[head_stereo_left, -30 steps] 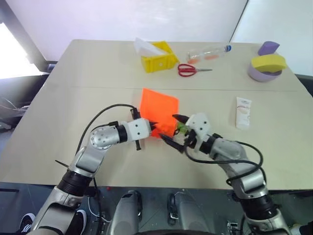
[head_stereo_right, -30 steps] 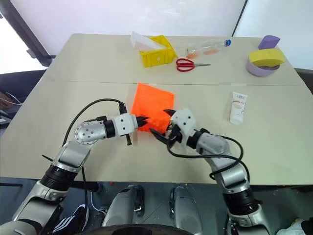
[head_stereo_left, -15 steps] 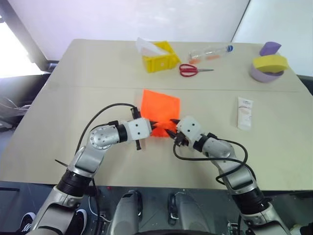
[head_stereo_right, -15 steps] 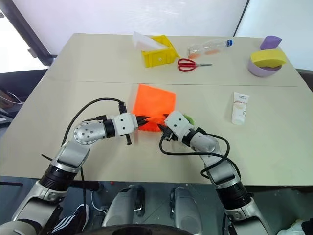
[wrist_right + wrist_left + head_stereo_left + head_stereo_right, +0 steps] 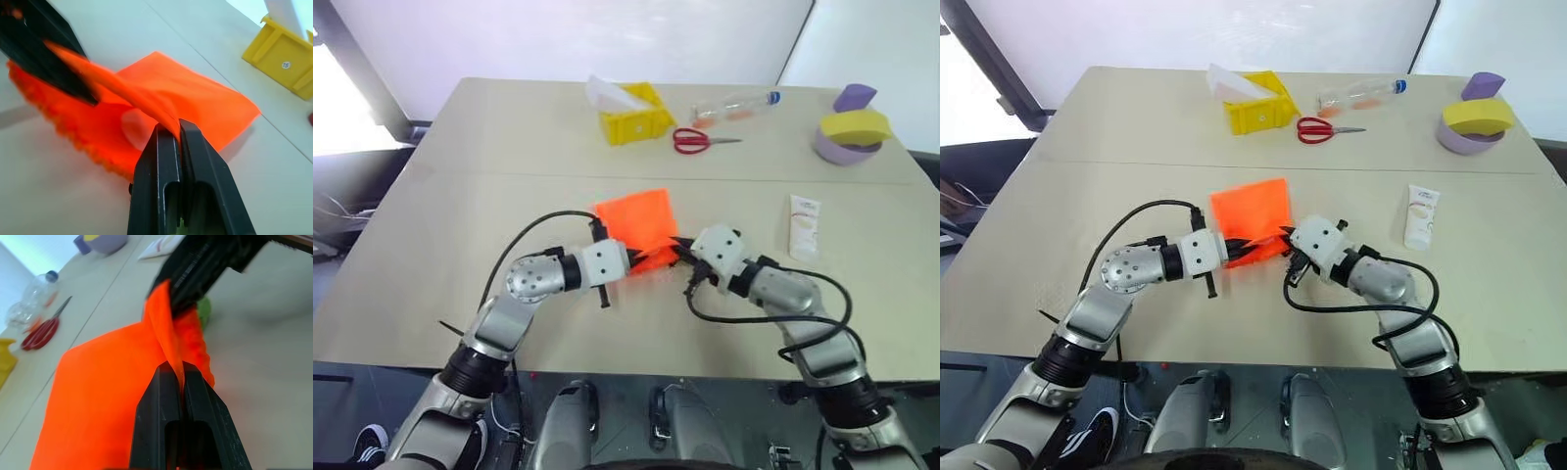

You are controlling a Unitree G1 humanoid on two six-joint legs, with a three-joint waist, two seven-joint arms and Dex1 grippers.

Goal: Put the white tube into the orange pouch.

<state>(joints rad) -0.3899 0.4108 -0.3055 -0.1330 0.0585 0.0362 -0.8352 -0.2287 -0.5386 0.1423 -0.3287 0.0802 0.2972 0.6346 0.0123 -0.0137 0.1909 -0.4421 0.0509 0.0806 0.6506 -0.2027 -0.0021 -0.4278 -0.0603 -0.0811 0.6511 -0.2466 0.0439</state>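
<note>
The orange pouch (image 5: 636, 223) lies at mid-table, its near edge lifted and held between both grippers. My left gripper (image 5: 633, 258) is shut on the left part of that edge, its black fingers (image 5: 168, 382) pinching a fold of fabric. At the right end of the same edge, my right gripper (image 5: 677, 248) is shut on the cloth too, as its fingers (image 5: 164, 142) show. A green ring (image 5: 203, 311) peeks out beside the pouch. The white tube (image 5: 801, 226) lies flat on the table to the right, apart from both grippers.
At the far side stand a yellow bin (image 5: 631, 116) with white paper, red scissors (image 5: 701, 141), a clear bottle (image 5: 732, 106), and a purple bowl (image 5: 844, 145) with a yellow sponge. The table's near edge runs just below my arms.
My right gripper has closed on the pouch's near edge. Both hands shifted to the right. The left gripper stayed shut on the fabric.
</note>
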